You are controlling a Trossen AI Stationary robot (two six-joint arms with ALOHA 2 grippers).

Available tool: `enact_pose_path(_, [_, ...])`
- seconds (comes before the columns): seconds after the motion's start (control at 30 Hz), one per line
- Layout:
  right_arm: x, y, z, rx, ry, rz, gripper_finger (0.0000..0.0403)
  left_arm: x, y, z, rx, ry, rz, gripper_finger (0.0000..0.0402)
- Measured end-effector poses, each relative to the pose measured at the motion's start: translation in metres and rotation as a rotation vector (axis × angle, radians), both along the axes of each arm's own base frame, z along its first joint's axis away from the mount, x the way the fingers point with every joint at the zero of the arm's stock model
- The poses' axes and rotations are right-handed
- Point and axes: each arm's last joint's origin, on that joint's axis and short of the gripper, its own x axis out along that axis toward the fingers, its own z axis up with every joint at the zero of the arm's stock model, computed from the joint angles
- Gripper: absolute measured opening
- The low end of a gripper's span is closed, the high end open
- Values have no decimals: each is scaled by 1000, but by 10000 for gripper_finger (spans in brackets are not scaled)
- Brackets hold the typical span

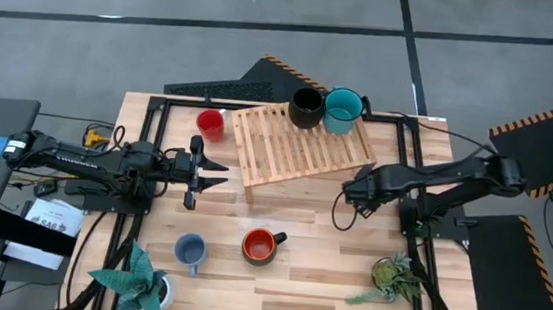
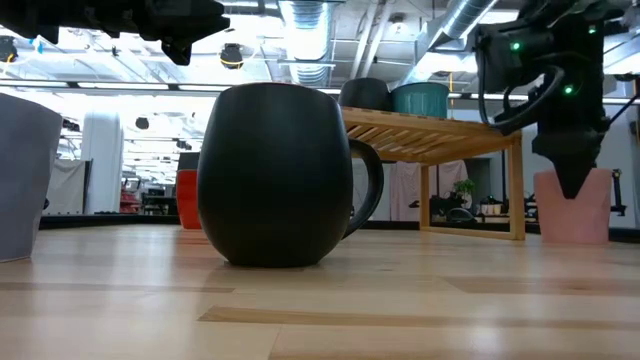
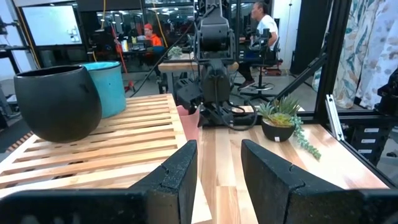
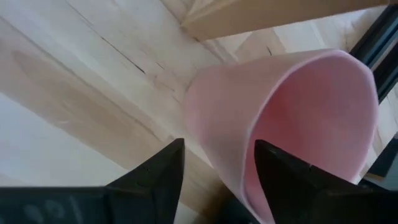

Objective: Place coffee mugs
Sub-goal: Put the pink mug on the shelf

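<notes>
The pink mug (image 4: 298,106) stands upright on the table by the wooden rack's (image 1: 298,142) right front corner. My right gripper (image 4: 221,168) is open and points down over it, one finger outside its wall and one over its inside; I see no touch. In the high view the right gripper (image 1: 350,194) hides the mug. The black mug (image 1: 306,107) and teal mug (image 1: 342,111) stand on the rack's far end. The red mug (image 1: 210,124), the light blue mug (image 1: 189,252) and the dark mug with an orange-red inside (image 1: 261,245) stand on the table. My left gripper (image 1: 222,175) waits open, left of the rack.
Two potted green plants stand near the table's near edge, one at the left corner (image 1: 135,281) and one at the right (image 1: 391,276). A black frame (image 1: 154,124) runs along the table's sides. Bare wood lies between the rack and the near mugs (image 1: 292,207).
</notes>
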Motion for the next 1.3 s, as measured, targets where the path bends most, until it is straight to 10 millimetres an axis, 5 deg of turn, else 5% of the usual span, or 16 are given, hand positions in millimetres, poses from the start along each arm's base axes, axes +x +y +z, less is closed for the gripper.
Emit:
enact_pose_path(0.33, [-3,6,0,82,50,14,37,0,0,0,0,1,0,112])
enact_pose_path(0.7, [9,51,36,427,-69,312,42,0,0,0,-19,1,-1,112])
enact_pose_path(1.07, [36,119,149,479,-582,809,44,0,0,0,-19,1,-1,112])
enact_pose_path(1.3, [37,100,214,212,-695,783,44,0,0,0,-19,0,-1,112])
